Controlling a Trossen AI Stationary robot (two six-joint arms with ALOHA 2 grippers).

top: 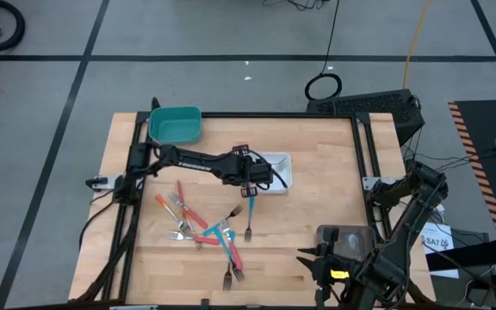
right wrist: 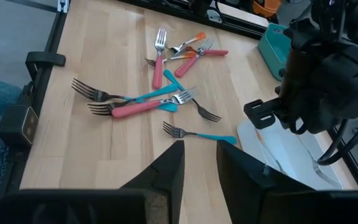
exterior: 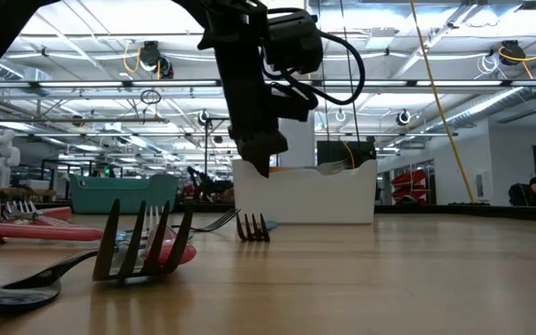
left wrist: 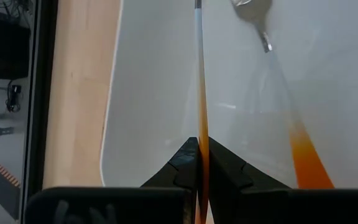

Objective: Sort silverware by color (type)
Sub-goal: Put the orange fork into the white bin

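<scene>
My left gripper hangs over the white tray at the table's middle, shut on an orange-handled fork. A second orange-handled fork lies inside that tray. In the low view a fork head shows just above the tray's rim. Several forks with pink, teal and orange handles lie scattered flat on the wood, nearer than the tray. My right gripper waits open at the table's near right corner. My left gripper pinches the orange fork's thin plastic handle between its two fingers. The fork runs on past the fingertips over the tray floor, its metal end farthest from the fingers, and it looks lifted clear of the tray.
A teal tray sits at the table's far left, seen behind the forks in the low view. A black frame rail borders the table's right side. Bare wood lies right of the white tray and the fork pile.
</scene>
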